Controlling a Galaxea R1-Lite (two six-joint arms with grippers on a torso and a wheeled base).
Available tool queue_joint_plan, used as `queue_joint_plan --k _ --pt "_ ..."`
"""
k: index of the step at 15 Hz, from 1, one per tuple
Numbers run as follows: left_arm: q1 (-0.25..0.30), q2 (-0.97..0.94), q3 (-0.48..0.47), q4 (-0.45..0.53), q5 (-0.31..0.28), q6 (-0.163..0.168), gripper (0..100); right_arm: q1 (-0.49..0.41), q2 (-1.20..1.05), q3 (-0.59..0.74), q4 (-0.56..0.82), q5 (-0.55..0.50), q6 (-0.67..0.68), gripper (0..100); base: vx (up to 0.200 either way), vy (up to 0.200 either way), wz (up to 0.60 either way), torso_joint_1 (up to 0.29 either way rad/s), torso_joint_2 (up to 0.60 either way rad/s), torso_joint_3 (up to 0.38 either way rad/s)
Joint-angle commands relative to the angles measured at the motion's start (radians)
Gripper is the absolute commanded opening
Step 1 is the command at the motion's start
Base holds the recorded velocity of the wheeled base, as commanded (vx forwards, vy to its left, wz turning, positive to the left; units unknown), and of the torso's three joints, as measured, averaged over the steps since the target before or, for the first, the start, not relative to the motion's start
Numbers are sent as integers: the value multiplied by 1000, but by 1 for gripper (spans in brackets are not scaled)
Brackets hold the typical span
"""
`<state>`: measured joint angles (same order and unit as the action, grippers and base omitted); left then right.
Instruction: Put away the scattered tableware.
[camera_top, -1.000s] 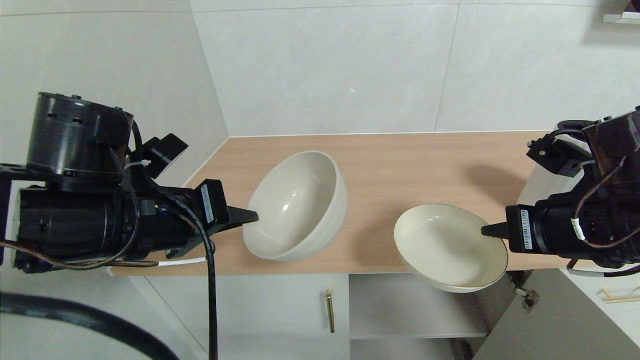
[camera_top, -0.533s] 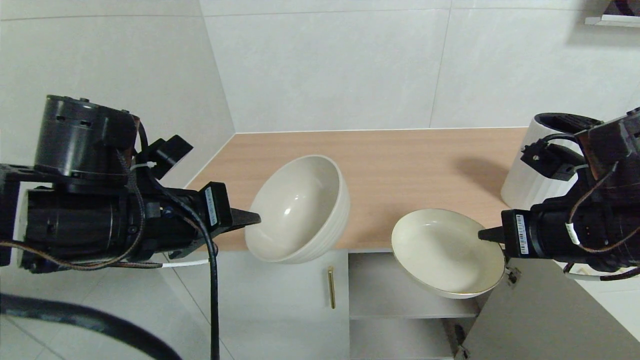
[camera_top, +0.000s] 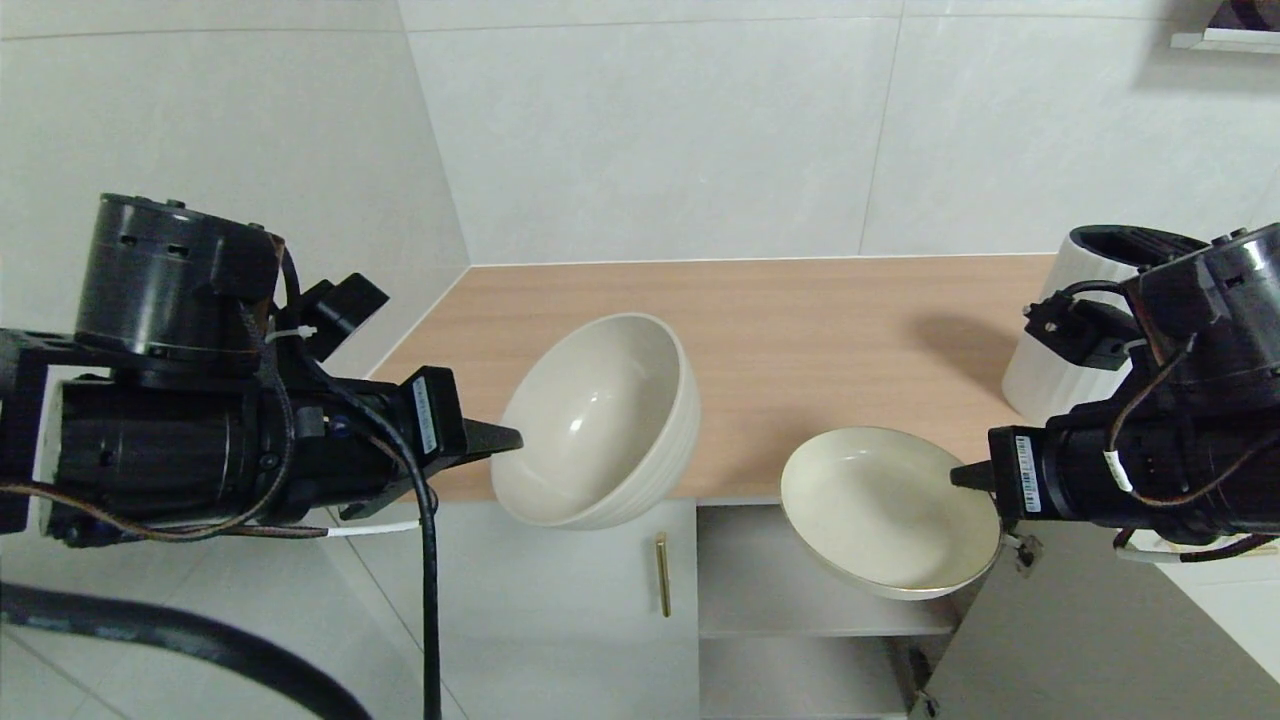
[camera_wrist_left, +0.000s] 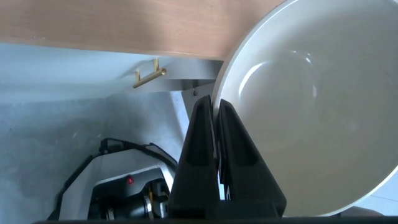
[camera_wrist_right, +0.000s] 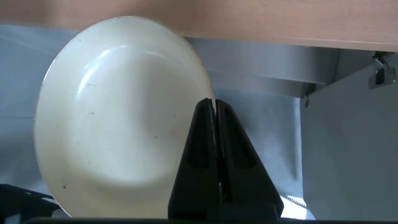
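Easing the plate (camera_top: 885, 510) slightly lower and inward from half a second ago, with the right gripper (camera_top: 960, 475) pinching tight on its rim. Keeping the bowl (camera_top: 600, 420) almost where it was, tilted with its mouth toward the camera, with the left gripper (camera_top: 510, 437) clamping its rim between closed fingers.

Holding both pieces in the air, off the worktop (camera_top: 800, 320). Hanging the bowl across the front edge, toward the left corner. Hanging the plate just past the front edge, in front of the open cabinet (camera_top: 740, 560) below. Gripping each rim thinly between two fingers, as seen from the wrists, and looking secure so far.

Judging progress:
- **Done:** picking up, for these two pieces, with neither resting on anything.
- **Not yet done:** stowing, with neither lying on the shelf (camera_top: 800, 620).
- **Step in hand:** probably mid-carry, aiming for the cabinet, with its door (camera_top: 1060, 640) standing open at the right and bare shelf showing beneath the plate.
- **Still needing doing:** lowering further, sliding plate and bowl onto the shelf, letting go, and perhaps shutting the door.

Leaving a white jar (camera_top: 1030, 385) standing at the worktop's right end, near the back. Not possible to tell whether it counts as tableware. Passing over a brass handle (camera_top: 660, 600) on the cabinet front under the bowl.
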<state>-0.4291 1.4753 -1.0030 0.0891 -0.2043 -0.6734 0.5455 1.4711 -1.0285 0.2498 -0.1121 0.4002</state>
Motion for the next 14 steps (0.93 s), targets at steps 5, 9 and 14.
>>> queue_joint_plan --k 5,9,14 --pt "0 7 0 0 0 0 0 1 9 -1 -1 0 0 0 0 0 0 -127 300 162" --pt "-2 7 0 0 0 0 0 1 20 -1 -1 0 0 0 0 0 0 -212 484 277" --pt "-2 8 0 0 0 0 0 1 23 -1 -10 0 0 0 0 0 0 -187 475 288"
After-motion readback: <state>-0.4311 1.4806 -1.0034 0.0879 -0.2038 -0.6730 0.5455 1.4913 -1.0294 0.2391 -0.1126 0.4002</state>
